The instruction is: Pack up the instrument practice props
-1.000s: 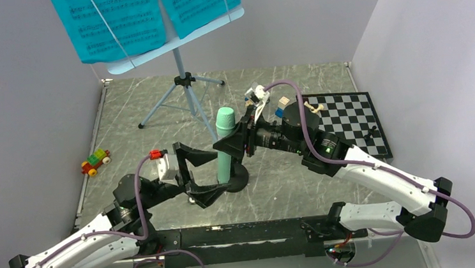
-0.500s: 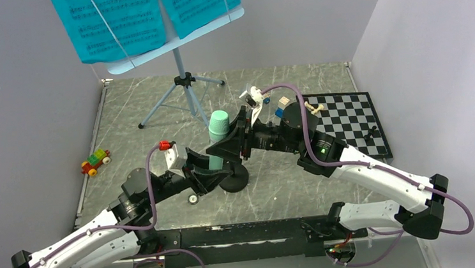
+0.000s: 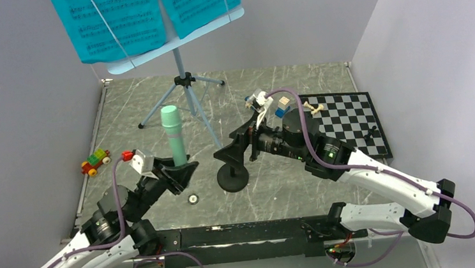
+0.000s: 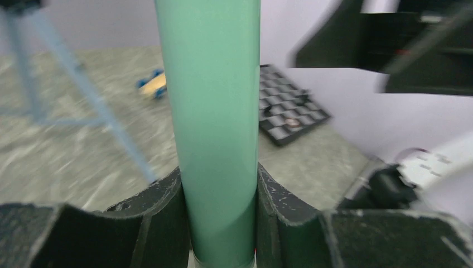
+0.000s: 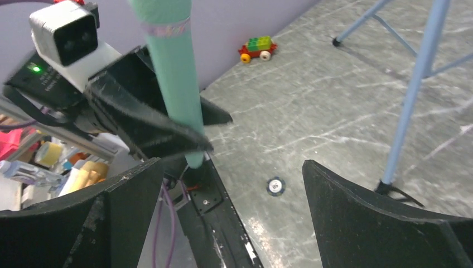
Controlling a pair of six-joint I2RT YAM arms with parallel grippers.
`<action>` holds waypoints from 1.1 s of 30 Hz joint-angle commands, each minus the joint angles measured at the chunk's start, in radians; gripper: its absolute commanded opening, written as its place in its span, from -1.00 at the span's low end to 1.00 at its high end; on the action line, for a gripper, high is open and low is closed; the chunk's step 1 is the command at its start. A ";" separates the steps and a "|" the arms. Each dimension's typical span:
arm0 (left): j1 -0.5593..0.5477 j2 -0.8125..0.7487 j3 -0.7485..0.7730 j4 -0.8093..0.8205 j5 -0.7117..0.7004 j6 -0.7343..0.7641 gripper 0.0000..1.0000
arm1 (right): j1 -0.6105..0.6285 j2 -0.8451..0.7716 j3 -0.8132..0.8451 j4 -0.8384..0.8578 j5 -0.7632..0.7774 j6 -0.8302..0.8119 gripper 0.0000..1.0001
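While pale grey walls are closing in the scene on three sides, a grey marbled worktop (image 3: 277, 188) is spreading out between them, its surface showing light veins and scratches. A black-and-white chessboard (image 3: 349, 122) is lying at its right side, a small toy car (image 3: 95, 162) is sitting near the left wall, and a little round wheel (image 3: 193, 199) is lying alone close to the near edge.

The pale-blue music stand (image 3: 182, 68) is standing on its tripod at the back, and its tray is carrying the turquoise music sheets (image 3: 111, 22).

The mint-green microphone (image 3: 172, 129) is standing almost upright in the air, left of its black round-based stand (image 3: 232, 178) and apart from it. It is showing as a smooth, plain tube with a ribbed head, and the right wrist view is showing a thin lilac band below that head.

The left claw (image 3: 178, 169) is gripping the microphone's lower shaft, with a finger pressing on each side and the bottom end poking out beneath.

The right claw (image 5: 233, 167) is gaping wide with nothing between its fingers, and is hanging just above the black stand.
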 commanded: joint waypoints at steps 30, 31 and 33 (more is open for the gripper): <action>1.118 1.083 0.265 -0.180 0.134 -0.259 -1.00 | -0.003 -0.206 -0.189 -0.097 0.139 -0.035 1.00; 1.129 1.119 0.287 -0.181 0.127 -0.255 -1.00 | -0.002 -0.207 -0.185 -0.110 0.146 -0.045 1.00; 1.151 1.190 0.334 -0.189 0.113 -0.246 -1.00 | -0.002 -0.206 -0.176 -0.135 0.162 -0.065 1.00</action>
